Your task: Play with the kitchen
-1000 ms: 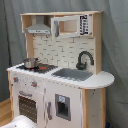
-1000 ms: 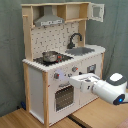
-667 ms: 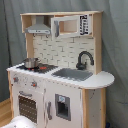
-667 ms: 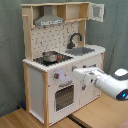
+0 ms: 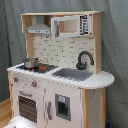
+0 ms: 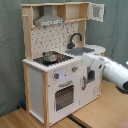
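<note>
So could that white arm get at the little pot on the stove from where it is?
Probably yes. The arm is beside the kitchen's front, and the pot sits uncovered on the stovetop; only the hood hangs well above.

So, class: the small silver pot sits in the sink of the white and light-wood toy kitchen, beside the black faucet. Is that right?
Not quite. The small silver pot sits on the stovetop, not in the sink, of the white and light-wood toy kitchen. Both exterior views show this. The black faucet stands behind the sink.
</note>
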You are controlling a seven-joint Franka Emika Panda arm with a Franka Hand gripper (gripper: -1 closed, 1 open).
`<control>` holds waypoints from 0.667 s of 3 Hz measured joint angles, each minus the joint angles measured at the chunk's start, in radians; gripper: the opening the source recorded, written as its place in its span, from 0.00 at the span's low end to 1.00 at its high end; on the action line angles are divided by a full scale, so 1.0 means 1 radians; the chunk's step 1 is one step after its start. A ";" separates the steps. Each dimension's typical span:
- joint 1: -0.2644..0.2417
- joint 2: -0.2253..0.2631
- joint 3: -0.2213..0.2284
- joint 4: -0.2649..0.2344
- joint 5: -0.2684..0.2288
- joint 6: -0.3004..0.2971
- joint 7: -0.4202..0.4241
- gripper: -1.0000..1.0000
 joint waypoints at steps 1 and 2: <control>0.035 -0.012 -0.046 0.001 -0.004 -0.081 0.002 1.00; 0.068 -0.035 -0.092 0.003 -0.010 -0.162 0.004 1.00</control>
